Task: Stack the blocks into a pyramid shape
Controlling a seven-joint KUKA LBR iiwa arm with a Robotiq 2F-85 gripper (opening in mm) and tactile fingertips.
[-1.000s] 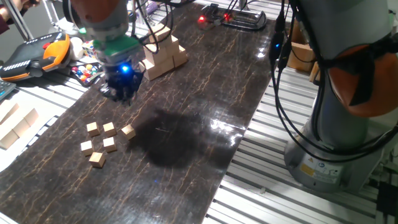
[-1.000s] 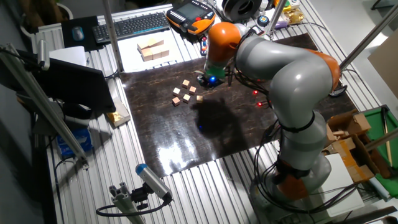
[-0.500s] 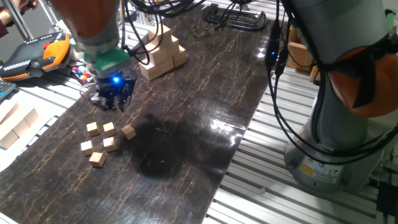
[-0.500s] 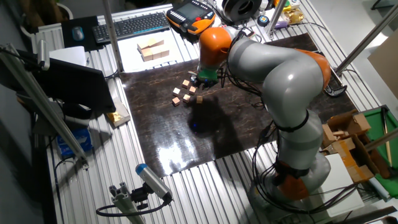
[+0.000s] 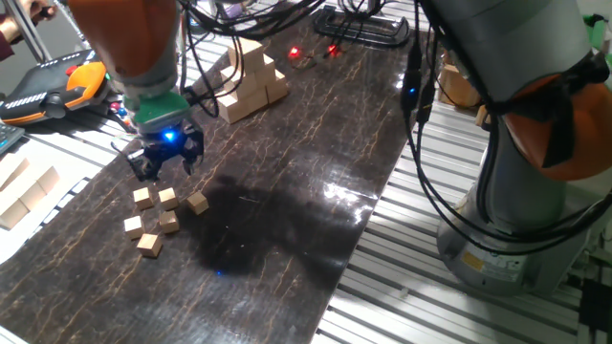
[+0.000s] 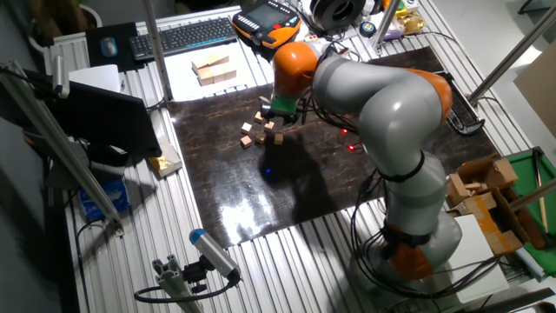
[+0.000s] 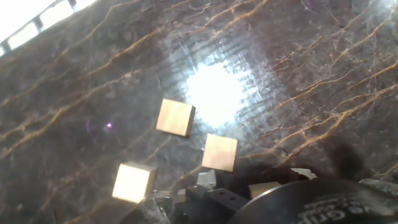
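the gripper (image 5: 164,161) hangs just above the dark marbled mat (image 5: 287,191), at the far edge of the cluster of blocks (image 5: 158,218); its fingers look spread apart, nothing seen between them, though the tips are small and dark and hard to read; in the other fixed view the gripper (image 6: 272,119) sits right over the same cluster (image 6: 257,132); six blocks can be counted in one fixed view, all lying flat and single on the mat, none stacked; two sit side by side nearest the gripper, one (image 5: 198,202) lies a little to their right and is turned at an angle to the rest, one (image 5: 169,222) sits just nearer than the pair, one (image 5: 133,225) is at the left, and one (image 5: 148,244) is the nearest of all; being cubes they have no long axis, their faces roughly squared to each other apart from the tilted one; the hand view shows three blocks clearly (image 7: 175,117) (image 7: 219,152) (image 7: 132,183) on the glossy mat, with parts of others half hidden behind the gripper body; a pile of larger wooden blocks (image 5: 251,78) stands at the far side of the mat, well apart from the cluster.
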